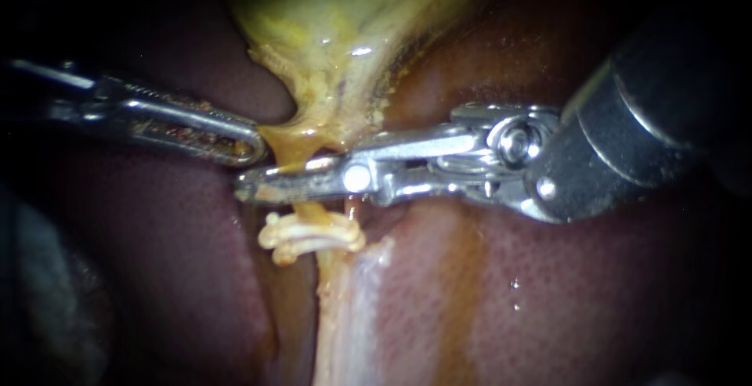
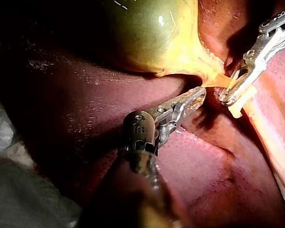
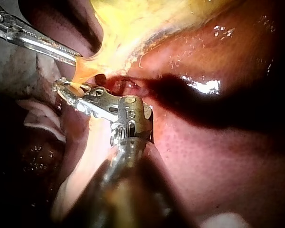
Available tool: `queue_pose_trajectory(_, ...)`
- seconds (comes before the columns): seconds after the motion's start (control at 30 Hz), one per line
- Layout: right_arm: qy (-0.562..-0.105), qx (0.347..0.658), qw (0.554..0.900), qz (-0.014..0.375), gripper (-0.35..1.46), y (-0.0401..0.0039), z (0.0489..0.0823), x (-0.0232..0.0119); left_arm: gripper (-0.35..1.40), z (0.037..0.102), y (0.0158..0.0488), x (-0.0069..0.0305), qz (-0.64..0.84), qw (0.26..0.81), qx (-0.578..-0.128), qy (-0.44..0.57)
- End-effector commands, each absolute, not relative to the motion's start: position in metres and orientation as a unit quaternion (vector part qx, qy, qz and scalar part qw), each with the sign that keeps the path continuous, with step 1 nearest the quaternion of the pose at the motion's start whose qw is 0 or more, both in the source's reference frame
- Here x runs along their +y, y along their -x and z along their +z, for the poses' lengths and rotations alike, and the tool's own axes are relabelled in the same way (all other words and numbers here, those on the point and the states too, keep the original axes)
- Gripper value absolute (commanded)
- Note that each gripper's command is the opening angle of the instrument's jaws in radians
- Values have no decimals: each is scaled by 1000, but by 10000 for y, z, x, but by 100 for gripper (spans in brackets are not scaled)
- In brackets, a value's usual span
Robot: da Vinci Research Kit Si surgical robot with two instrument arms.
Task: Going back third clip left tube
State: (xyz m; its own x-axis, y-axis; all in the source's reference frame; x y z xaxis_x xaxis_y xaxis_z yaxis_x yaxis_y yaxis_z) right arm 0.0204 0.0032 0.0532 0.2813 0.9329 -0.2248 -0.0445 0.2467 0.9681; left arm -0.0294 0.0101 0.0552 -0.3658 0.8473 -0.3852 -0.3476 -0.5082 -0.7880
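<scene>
The right tool (image 1: 247, 186) sits with jaws narrowly parted astride the tube (image 1: 327, 292), just above its clips (image 1: 309, 233) (the left tool (image 1: 254, 147) clamps the gallbladder (image 1: 337, 26) at its neck), so a skewed withdrawal could snag a clip or tear the taut tube.

1. The gallbladder (image 1: 337, 26) lies on the liver (image 1: 548, 292), and the tube (image 1: 333, 308) runs down from it.
2. The left instrument (image 1: 251, 145) meets its neck from the left.
3. The right instrument (image 1: 258, 186) crosses the tube just above the clips (image 1: 313, 236).
</scene>
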Motion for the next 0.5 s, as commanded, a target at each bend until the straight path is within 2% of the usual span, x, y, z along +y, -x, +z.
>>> queue_pose_trajectory(0.03,-480,462,640,382,-35,-204,533,32,-35,552,295,101,767,390,-307,407)
queue_pose_trajectory(0.1,-480,463,640,382,-35,-204,536,32,-35,552,295,101,767,390,-307,407)
queue_pose_trajectory(0.13,-480,466,638,382,-28,-205,538,33,-35,552,295,101,767,390,-307,407)
queue_pose_trajectory(0.17,-477,475,636,376,-5,-206,541,32,-35,552,295,101,767,390,-307,407)
queue_pose_trajectory(0.27,-468,497,635,362,31,-211,552,30,-35,552,295,101,767,390,-307,407)
queue_pose_trajectory(0.37,-459,506,640,353,42,-217,568,23,-35,552,295,101,767,390,-307,407)
queue_pose_trajectory(0.5,-439,520,654,331,46,-218,591,14,-35,552,295,101,767,390,-307,407)
